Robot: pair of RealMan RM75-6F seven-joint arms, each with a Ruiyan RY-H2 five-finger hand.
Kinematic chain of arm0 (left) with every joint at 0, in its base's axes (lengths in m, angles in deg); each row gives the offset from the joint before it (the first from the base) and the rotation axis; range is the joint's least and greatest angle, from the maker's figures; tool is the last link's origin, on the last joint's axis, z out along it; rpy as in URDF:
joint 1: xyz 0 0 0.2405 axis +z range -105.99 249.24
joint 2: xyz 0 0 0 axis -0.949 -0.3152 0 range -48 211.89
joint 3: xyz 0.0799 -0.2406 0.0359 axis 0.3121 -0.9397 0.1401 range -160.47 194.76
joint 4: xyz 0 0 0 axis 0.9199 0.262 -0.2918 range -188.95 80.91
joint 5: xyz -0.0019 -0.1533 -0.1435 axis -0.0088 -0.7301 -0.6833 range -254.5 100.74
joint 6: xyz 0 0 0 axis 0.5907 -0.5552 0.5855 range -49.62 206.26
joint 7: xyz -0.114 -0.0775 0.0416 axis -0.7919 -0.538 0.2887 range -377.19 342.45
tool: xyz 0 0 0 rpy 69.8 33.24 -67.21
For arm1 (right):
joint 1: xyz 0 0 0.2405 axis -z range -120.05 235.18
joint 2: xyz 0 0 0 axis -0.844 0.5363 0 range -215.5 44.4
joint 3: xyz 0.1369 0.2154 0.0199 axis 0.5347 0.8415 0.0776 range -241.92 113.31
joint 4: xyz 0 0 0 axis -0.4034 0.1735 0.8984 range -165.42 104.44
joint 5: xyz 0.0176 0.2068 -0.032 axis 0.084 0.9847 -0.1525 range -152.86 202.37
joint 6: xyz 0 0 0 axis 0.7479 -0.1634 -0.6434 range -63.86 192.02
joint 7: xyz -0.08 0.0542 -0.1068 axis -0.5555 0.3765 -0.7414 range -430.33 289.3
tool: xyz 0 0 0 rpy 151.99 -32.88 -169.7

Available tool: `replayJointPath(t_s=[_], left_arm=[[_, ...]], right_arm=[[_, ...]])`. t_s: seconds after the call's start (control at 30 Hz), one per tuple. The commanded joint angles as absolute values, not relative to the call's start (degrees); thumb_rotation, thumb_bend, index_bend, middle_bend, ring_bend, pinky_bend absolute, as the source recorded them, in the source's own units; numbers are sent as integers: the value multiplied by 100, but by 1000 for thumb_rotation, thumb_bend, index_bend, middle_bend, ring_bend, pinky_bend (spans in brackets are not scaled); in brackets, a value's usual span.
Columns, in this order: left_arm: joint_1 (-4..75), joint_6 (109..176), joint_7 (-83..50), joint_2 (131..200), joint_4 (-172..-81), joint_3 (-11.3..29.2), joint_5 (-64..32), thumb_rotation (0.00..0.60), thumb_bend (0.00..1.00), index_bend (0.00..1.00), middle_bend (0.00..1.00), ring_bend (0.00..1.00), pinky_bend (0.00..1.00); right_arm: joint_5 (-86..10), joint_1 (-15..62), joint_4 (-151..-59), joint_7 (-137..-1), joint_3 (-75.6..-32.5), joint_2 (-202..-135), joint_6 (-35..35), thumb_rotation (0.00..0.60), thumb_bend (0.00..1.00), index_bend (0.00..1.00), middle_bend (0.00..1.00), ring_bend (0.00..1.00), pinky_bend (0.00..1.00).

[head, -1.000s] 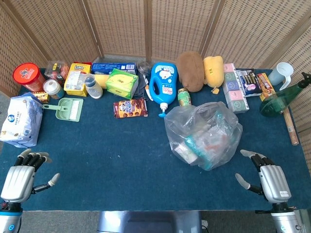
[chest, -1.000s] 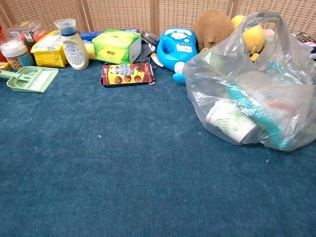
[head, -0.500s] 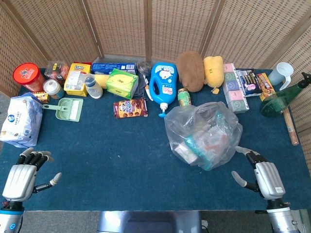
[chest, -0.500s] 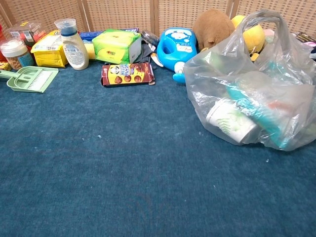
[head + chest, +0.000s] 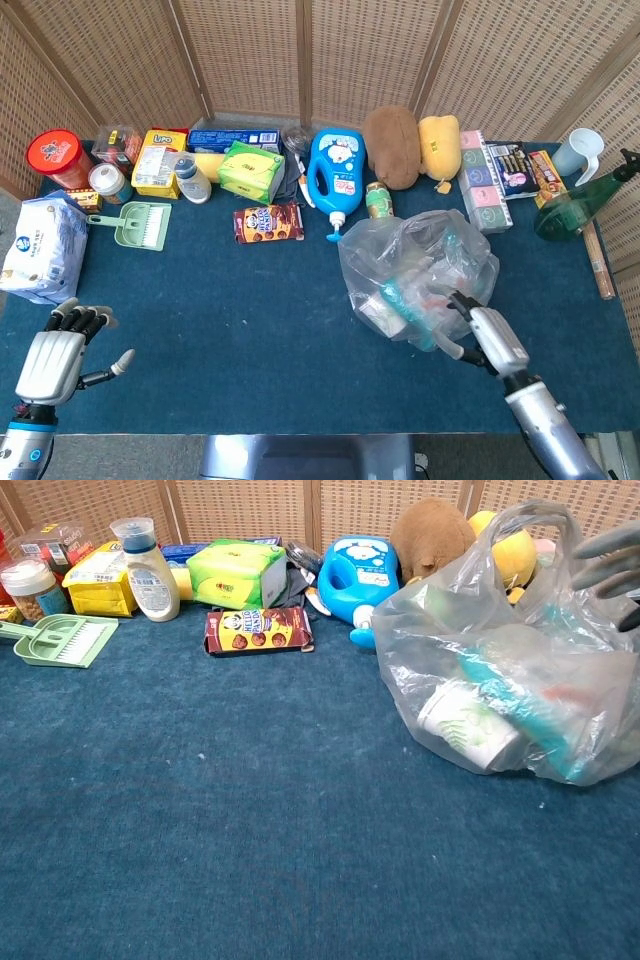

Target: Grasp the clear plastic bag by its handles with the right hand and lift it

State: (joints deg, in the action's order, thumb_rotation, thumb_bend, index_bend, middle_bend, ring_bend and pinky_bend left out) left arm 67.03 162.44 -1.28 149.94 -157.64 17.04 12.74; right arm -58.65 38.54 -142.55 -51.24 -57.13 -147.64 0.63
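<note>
A clear plastic bag (image 5: 415, 275) (image 5: 510, 670) full of packaged goods sits on the blue table, right of centre. Its looped handles (image 5: 545, 520) stand up at the top in the chest view. My right hand (image 5: 487, 335) hovers over the bag's near right side, fingers apart, holding nothing. Its fingertips (image 5: 608, 555) enter the chest view at the right edge, beside the handles. My left hand (image 5: 62, 355) hangs open at the near left corner, far from the bag.
Along the back stand a blue detergent bottle (image 5: 335, 170), plush toys (image 5: 395, 145), a green tissue pack (image 5: 250, 168), a cookie box (image 5: 268, 222), a dustpan (image 5: 140, 222) and a green spray bottle (image 5: 578, 205). A white bag (image 5: 42, 248) lies left.
My right hand has moved left and forward from the near right edge to over the bag, and its fingertips now show in the chest view. The left hand shifted slightly.
</note>
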Motion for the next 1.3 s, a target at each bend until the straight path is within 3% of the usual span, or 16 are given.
replayJointPath(t_s=[0.03, 0.53, 1.3], left_arm=[[6690, 16222, -118, 14997, -15752, 1694, 1241, 0, 211, 391, 315, 266, 132], [6608, 16111, -73, 15043, -15703, 1653, 1083, 0, 212, 391, 315, 266, 132], [6602, 16148, -126, 15042, -15660, 1685, 1063, 0, 211, 390, 315, 266, 131]], right_arm=[[-5487, 3485, -14089, -4867, -5485, -14920, 495, 56, 320, 118, 169, 154, 232], [-4440, 2605, -13018, -4819, -4948, -15469, 1365, 54, 320, 111, 160, 149, 228], [-4075, 2411, -12377, -4845, -4893, -15617, 1539, 53, 320, 111, 160, 150, 225]])
